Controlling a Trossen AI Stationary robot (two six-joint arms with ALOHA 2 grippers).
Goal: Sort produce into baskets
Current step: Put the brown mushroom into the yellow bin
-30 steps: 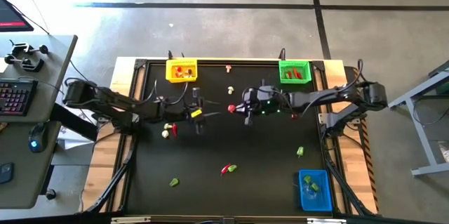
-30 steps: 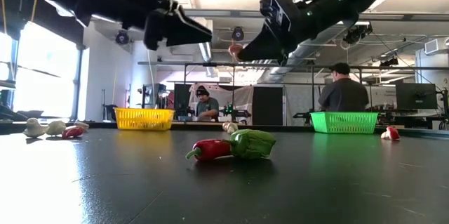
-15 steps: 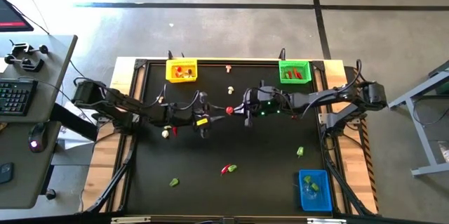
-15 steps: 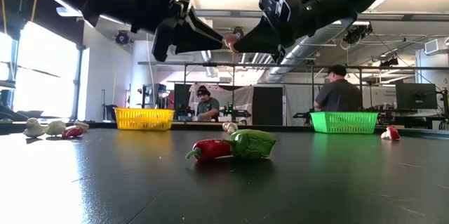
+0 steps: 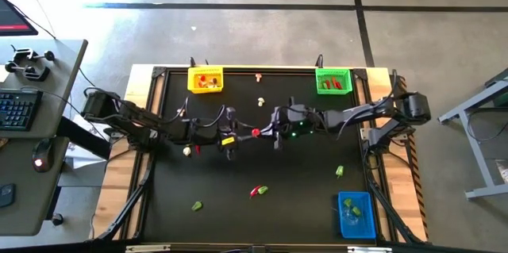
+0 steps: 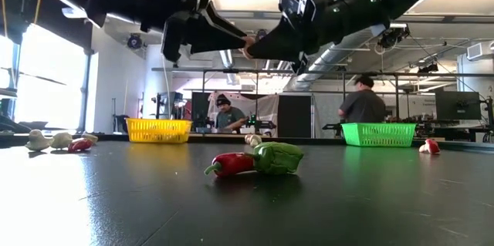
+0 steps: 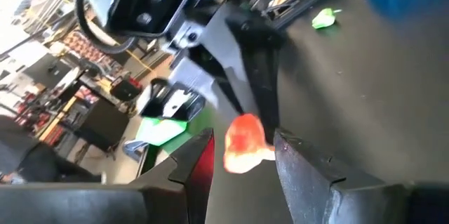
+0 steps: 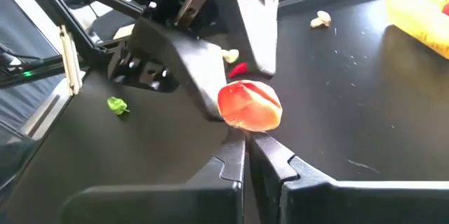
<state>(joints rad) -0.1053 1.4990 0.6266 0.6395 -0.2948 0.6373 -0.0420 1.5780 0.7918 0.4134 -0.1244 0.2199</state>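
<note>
My right gripper is shut on a small red toy vegetable high above the table's middle; it also shows in the low view. My left gripper is open, and its two fingers stand on either side of the red piece; whether they touch it I cannot tell. The yellow basket and green basket stand at the far edge. The blue basket stands at the near right. My right gripper pinches the red piece between its two fingertips at the piece's end nearest them. The fingers come about level from the table's right side. The piece is lifted clear of the table, sticking out beyond the fingertips.
A red and a green piece lie together near the table's middle front. Green pieces lie at the near left and at the right. Cream and red pieces lie under the left arm. People stand beyond the far edge.
My right gripper has carried the red piece toward the table's left. My left gripper has come toward the table's right to meet it. The red piece now sits between the left gripper's open fingers.
</note>
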